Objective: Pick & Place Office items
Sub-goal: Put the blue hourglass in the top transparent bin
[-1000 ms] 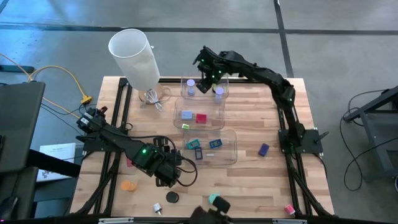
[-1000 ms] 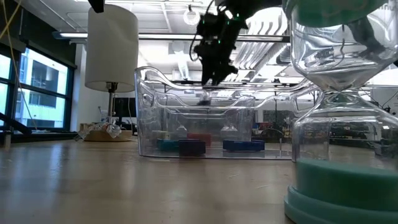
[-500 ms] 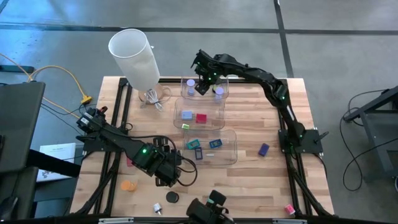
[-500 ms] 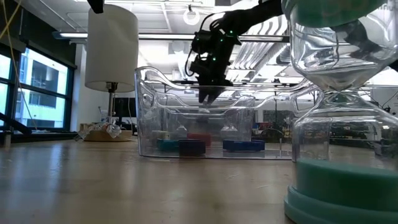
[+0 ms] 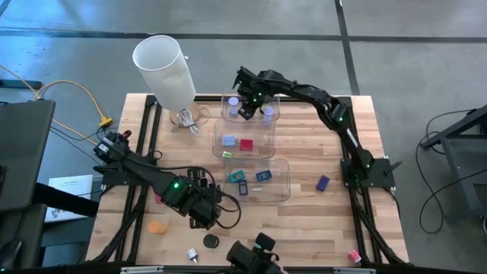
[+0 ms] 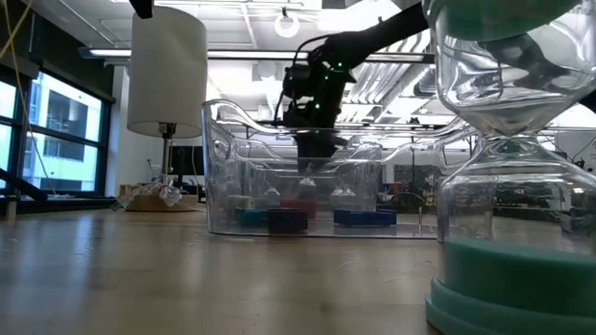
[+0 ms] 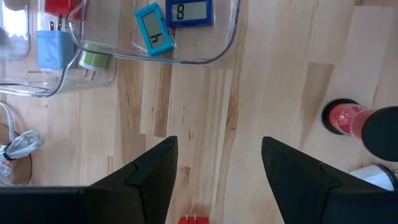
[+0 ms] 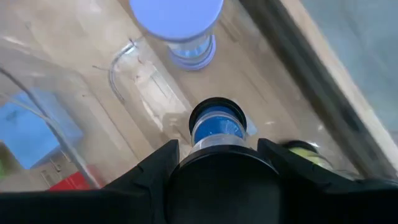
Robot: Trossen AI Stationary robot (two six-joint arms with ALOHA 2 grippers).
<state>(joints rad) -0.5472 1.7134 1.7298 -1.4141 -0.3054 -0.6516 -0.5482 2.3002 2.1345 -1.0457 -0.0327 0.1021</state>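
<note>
My right gripper [image 5: 246, 105] reaches from above into the far clear bin [image 5: 272, 100] and is shut on a small sand timer with a black cap and blue inside [image 8: 217, 126]. Two lavender-capped timers [image 5: 232, 102] [image 5: 268, 113] stand in that bin; one [image 8: 177, 15] shows just beyond the held timer. My left gripper [image 5: 204, 213] hangs open over bare wood near the table's near-left part. An orange disc [image 5: 157, 227], a black disc [image 5: 211, 241], a purple block [image 5: 323, 183] and a pink piece [image 5: 354, 256] lie loose on the table. My right gripper holds the blue sand timer between its two fingers [image 8: 158, 163], one on each side below its black cap [image 8: 217, 112]. It comes from above, pointing down into the far bin. The timer's lower end shows beyond the gripper, but whether it rests on the bin floor cannot be told.
The middle bin [image 5: 268, 135] holds blue, red and green blocks; the near bin [image 5: 283, 183] holds teal and blue blocks. A tall white cylinder [image 5: 163, 68] stands at the far-left corner. A large teal sand timer [image 6: 507, 270] fills the low view's right. A red timer [image 7: 343, 118] lies ahead of my left gripper.
My right gripper has moved a little toward the table's left and down, sinking from above the far bin's rim into the bin, still shut on the timer. My left arm has kept still.
</note>
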